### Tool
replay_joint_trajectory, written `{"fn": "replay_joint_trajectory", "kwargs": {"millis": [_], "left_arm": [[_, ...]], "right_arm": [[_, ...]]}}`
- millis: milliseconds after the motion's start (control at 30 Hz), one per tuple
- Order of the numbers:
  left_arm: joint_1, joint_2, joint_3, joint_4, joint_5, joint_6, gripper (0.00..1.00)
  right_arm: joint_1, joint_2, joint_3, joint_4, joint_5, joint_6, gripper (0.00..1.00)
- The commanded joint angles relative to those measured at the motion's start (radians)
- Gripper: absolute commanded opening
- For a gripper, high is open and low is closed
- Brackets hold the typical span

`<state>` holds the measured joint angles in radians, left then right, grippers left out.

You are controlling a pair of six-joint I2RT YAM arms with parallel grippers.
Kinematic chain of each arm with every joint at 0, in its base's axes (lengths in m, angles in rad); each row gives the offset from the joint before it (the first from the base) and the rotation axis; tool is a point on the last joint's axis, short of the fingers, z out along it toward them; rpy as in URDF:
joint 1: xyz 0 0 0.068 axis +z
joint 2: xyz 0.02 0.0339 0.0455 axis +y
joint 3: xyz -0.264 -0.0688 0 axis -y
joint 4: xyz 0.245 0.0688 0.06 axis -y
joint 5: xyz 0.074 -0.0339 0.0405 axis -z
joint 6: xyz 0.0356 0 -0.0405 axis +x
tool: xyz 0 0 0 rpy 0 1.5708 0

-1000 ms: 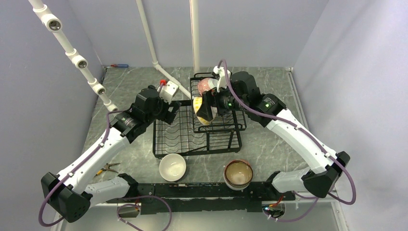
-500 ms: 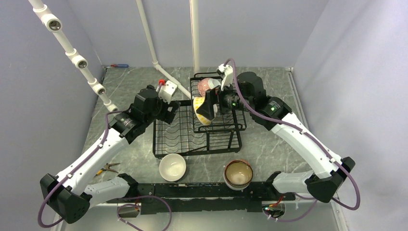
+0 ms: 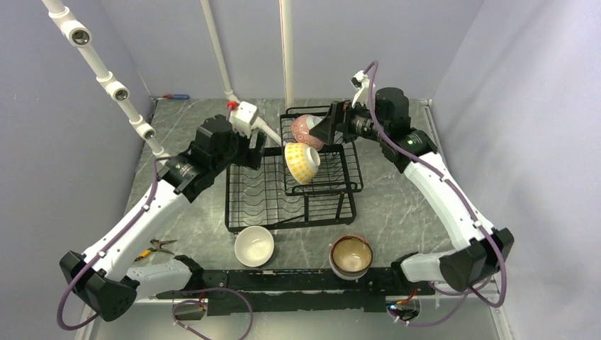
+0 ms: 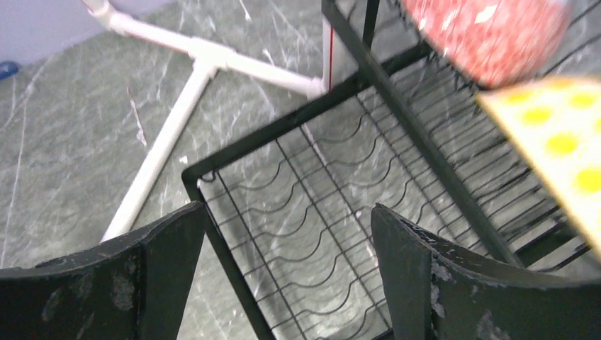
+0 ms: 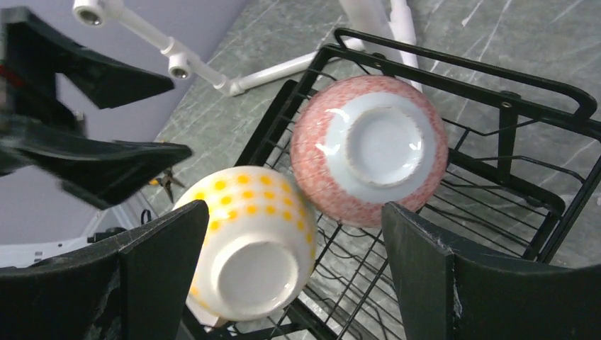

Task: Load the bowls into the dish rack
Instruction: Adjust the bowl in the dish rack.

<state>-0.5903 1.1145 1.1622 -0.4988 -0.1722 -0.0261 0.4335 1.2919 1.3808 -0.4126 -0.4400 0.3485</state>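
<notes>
The black dish rack (image 3: 244, 205) stands mid-table. Its raised basket (image 5: 538, 92) holds a pink-patterned bowl (image 3: 307, 129) (image 5: 368, 149) and a yellow-dotted bowl (image 3: 302, 162) (image 5: 248, 241), both foot-outward on their sides. My right gripper (image 3: 327, 127) (image 5: 296, 209) hovers open to the right of and above them, touching neither. Above the lower tray's back left corner (image 4: 305, 205), my left gripper (image 3: 255, 150) (image 4: 287, 227) is open and empty. A plain white bowl (image 3: 254, 245) and a stack topped by a brown-rimmed bowl (image 3: 351, 256) sit on the table in front of the rack.
A white pipe frame (image 3: 106, 78) slants over the back left, and its foot pipe (image 4: 177, 106) lies on the table beside the rack's corner. Pliers (image 3: 159, 247) lie at the near left. A small blue-handled tool (image 3: 176, 96) sits by the back wall.
My right gripper has pulled back and up toward the far right, away from the yellow-dotted bowl, which stays in the raised basket. My left gripper has edged slightly farther back.
</notes>
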Motion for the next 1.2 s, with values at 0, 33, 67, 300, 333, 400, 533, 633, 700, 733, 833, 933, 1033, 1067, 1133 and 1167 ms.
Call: {"fn": "replay_joint_trajectory", "kwargs": {"millis": [0, 33, 67, 300, 333, 400, 533, 633, 700, 733, 833, 933, 1033, 1067, 1133, 1167], "left_arm": [[0.025, 0.047, 0.158, -0.022, 0.021, -0.178, 0.89], [0.031, 0.057, 0.180, -0.025, 0.030, -0.200, 0.89], [0.036, 0.064, 0.197, -0.020, 0.042, -0.219, 0.88], [0.066, 0.096, 0.238, 0.080, 0.185, -0.300, 0.84], [0.068, 0.103, 0.243, 0.088, 0.208, -0.305, 0.84], [0.073, 0.112, 0.244, 0.104, 0.238, -0.318, 0.83], [0.082, 0.119, 0.232, 0.133, 0.285, -0.334, 0.83], [0.087, 0.117, 0.213, 0.157, 0.312, -0.343, 0.82], [0.091, 0.117, 0.203, 0.168, 0.318, -0.344, 0.82], [0.093, 0.118, 0.203, 0.167, 0.318, -0.343, 0.82], [0.095, 0.120, 0.200, 0.160, 0.317, -0.340, 0.82], [0.096, 0.118, 0.188, 0.162, 0.319, -0.337, 0.82], [0.099, 0.116, 0.178, 0.158, 0.313, -0.332, 0.83], [0.099, 0.115, 0.176, 0.155, 0.309, -0.329, 0.83], [0.100, 0.113, 0.173, 0.150, 0.302, -0.324, 0.84], [0.100, 0.113, 0.172, 0.148, 0.300, -0.323, 0.85]], "right_arm": [[-0.046, 0.081, 0.034, 0.079, -0.082, 0.050, 0.95], [-0.051, 0.101, 0.043, 0.078, -0.097, 0.057, 0.95], [-0.053, 0.121, 0.050, 0.077, -0.107, 0.063, 0.94], [-0.055, 0.203, 0.070, 0.061, -0.112, 0.073, 0.92], [-0.055, 0.206, 0.066, 0.067, -0.118, 0.077, 0.92], [-0.055, 0.215, 0.063, 0.088, -0.149, 0.088, 0.91], [-0.055, 0.225, 0.058, 0.135, -0.191, 0.117, 0.90], [-0.053, 0.228, 0.045, 0.194, -0.246, 0.148, 0.86], [-0.052, 0.238, 0.045, 0.218, -0.275, 0.166, 0.81], [-0.050, 0.242, 0.049, 0.219, -0.274, 0.165, 0.81], [-0.049, 0.250, 0.055, 0.204, -0.254, 0.154, 0.81], [-0.047, 0.261, 0.056, 0.208, -0.256, 0.153, 0.81], [-0.047, 0.262, 0.054, 0.196, -0.233, 0.141, 0.82], [-0.047, 0.260, 0.054, 0.187, -0.217, 0.134, 0.82], [-0.047, 0.253, 0.055, 0.172, -0.194, 0.119, 0.84], [-0.047, 0.247, 0.055, 0.166, -0.185, 0.111, 0.84]]}}
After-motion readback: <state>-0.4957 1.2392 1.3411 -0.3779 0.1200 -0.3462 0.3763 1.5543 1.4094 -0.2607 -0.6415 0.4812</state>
